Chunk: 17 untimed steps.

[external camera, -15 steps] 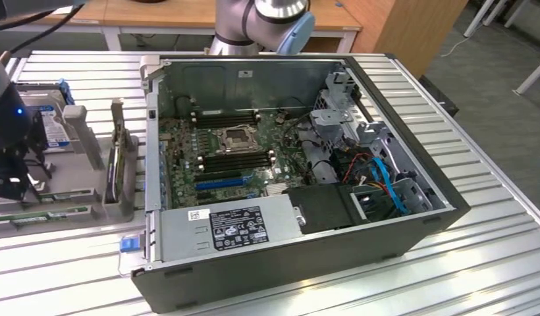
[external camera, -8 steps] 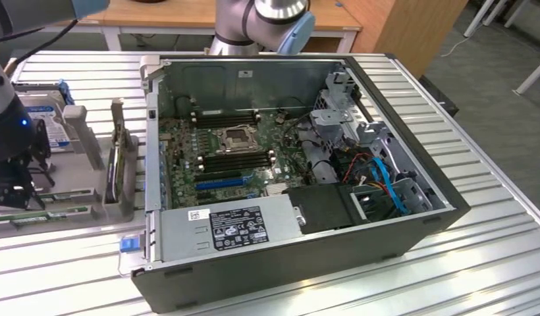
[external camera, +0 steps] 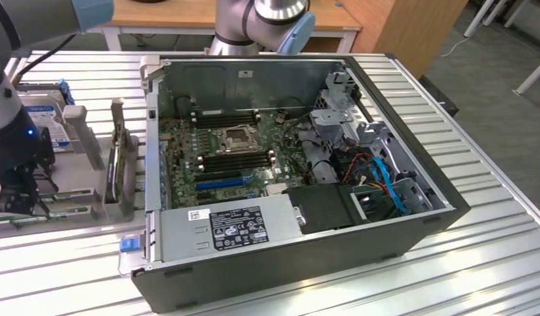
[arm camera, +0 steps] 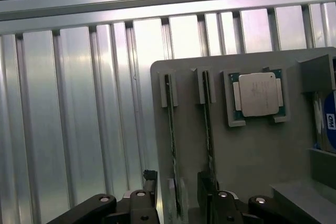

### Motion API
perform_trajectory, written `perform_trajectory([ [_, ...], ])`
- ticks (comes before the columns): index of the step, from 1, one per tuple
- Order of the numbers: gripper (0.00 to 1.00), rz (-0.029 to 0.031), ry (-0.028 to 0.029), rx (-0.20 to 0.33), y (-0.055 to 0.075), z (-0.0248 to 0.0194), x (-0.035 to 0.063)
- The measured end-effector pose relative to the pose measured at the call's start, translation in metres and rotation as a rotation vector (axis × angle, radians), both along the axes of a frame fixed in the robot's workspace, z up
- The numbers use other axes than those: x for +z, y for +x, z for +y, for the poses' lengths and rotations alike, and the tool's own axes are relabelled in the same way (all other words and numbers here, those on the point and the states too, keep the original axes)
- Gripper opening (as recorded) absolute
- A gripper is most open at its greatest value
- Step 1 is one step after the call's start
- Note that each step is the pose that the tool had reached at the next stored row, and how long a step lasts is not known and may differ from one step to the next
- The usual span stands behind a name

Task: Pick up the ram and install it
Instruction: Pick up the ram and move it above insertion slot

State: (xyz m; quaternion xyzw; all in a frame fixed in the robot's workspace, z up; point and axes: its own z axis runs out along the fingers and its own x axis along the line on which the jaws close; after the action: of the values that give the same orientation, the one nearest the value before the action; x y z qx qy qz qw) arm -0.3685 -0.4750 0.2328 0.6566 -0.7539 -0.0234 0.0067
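Now the hand (arm camera: 178, 195) (jaws wide) straddles the ram (arm camera: 171, 129).

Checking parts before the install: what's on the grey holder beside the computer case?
A ram stick and a second stick stand on edge in slots on the grey holder, beside a processor. A hard drive sits at one edge, partly covered by grey brackets.

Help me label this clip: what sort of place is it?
Probably a robotics lab's PC-assembly bench: an opened computer case on a ribbed metal table, beside a grey fixture holding ram sticks and a processor.
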Motion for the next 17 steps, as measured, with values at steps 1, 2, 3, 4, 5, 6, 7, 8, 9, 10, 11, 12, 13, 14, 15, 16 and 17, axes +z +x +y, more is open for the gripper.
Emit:
perform_trajectory([
  [1,0.44,0.0000,0.0000,0.000,0.000,0.0000,-0.0018],
  [2,0.44,0.0001,-0.0001,0.000,0.000,-0.0001,-0.0035],
  [3,0.44,0.0001,0.0000,0.000,0.000,-0.0001,-0.0053],
  [4,0.44,0.0001,-0.0001,0.000,0.000,-0.0001,-0.0071],
  [5,0.44,0.0002,-0.0001,0.000,0.000,-0.0001,-0.0091],
  [6,0.44,0.0001,0.0000,0.000,0.000,-0.0001,-0.0109],
  [7,0.44,0.0001,-0.0001,0.000,0.000,-0.0001,-0.0127],
  [8,0.44,0.0001,-0.0001,0.001,0.000,-0.0001,-0.0145],
  [9,0.44,0.0001,-0.0001,0.001,0.000,-0.0001,-0.0163],
  [10,0.44,0.0001,-0.0001,0.002,0.000,-0.0001,-0.0179],
  [11,0.44,0.0002,-0.0002,0.003,0.000,-0.0001,-0.0181],
  [12,0.44,0.0002,-0.0003,0.003,0.000,-0.0001,-0.0181],
  [13,0.44,0.0003,-0.0004,0.004,0.000,-0.0002,-0.0181],
  [14,0.44,0.0003,-0.0005,0.011,0.000,-0.0002,-0.0181],
  [15,0.44,0.0001,-0.0003,0.029,0.000,-0.0001,-0.0183],
  [16,0.44,0.0002,-0.0003,0.047,0.000,-0.0001,-0.0184],
  [17,0.44,0.0001,-0.0004,0.067,0.000,-0.0001,-0.0186],
])
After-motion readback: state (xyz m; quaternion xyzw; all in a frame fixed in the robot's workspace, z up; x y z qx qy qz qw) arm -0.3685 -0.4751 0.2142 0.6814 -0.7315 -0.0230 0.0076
